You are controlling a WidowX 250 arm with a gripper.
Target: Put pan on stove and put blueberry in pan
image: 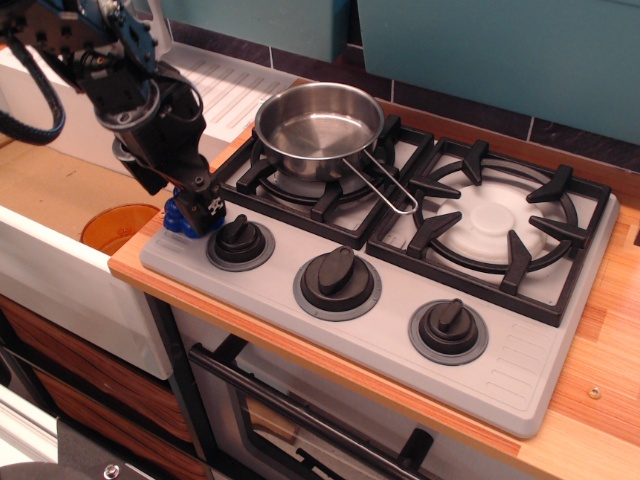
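Note:
The shiny steel pan (318, 122) sits upright on the left burner of the grey stove (520, 375), with its wire handle pointing toward the middle. The pan is empty. The deep-blue blueberry (177, 215) rests on the stove's front-left corner, beside the leftmost knob. My black gripper (197, 208) is lowered right over it and hides most of it. One finger (212, 208) stands at the berry's right edge and the other shows at its upper left. The jaws look open around the blueberry, which still lies on the stove.
Three black knobs (337, 281) line the stove's front. The right burner grate (492, 222) is bare. A white sink (60, 270) with an orange disc (118, 226) lies to the left. A teal wall stands behind, and an oven door sits below the counter.

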